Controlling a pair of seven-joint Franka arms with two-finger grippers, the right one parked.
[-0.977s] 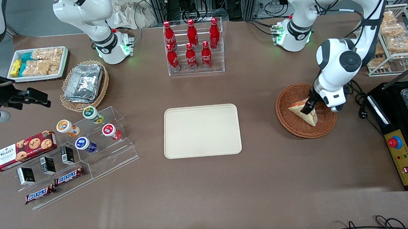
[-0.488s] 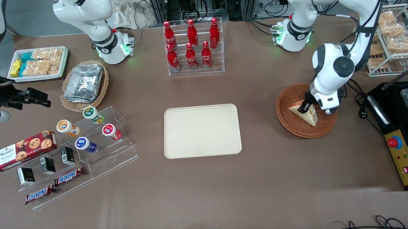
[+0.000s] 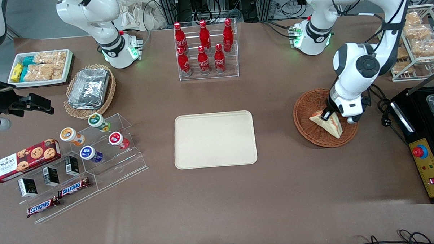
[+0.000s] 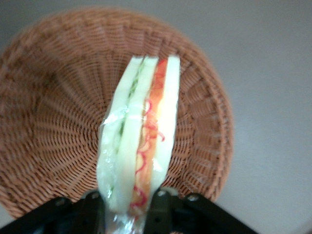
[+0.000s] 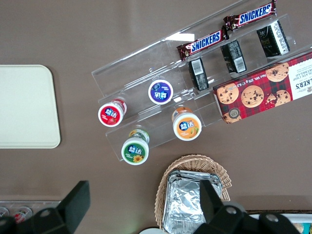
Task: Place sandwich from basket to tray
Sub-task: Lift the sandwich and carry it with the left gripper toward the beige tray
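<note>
The sandwich (image 3: 332, 125), a wrapped wedge of pale bread with red, orange and green filling, is in the reddish-brown wicker basket (image 3: 305, 116) toward the working arm's end of the table. My left gripper (image 3: 325, 115) is closing on its end. In the left wrist view the sandwich (image 4: 141, 131) stands out from between the black fingers (image 4: 158, 207), over the basket (image 4: 53, 112). The cream-beige tray (image 3: 215, 139) lies bare at the table's middle; its corner also shows in the right wrist view (image 5: 27, 107).
A rack of red cola bottles (image 3: 204, 48) stands farther from the front camera than the tray. A black machine (image 3: 425, 129) sits beside the basket at the table's edge. Acrylic shelves of cups and snack bars (image 3: 84, 159), a foil-container basket (image 3: 89, 88) lie toward the parked arm's end.
The wrist has shifted slightly and the gripper, open before, is now closing on the sandwich; the wedge lies much as before in the basket.
</note>
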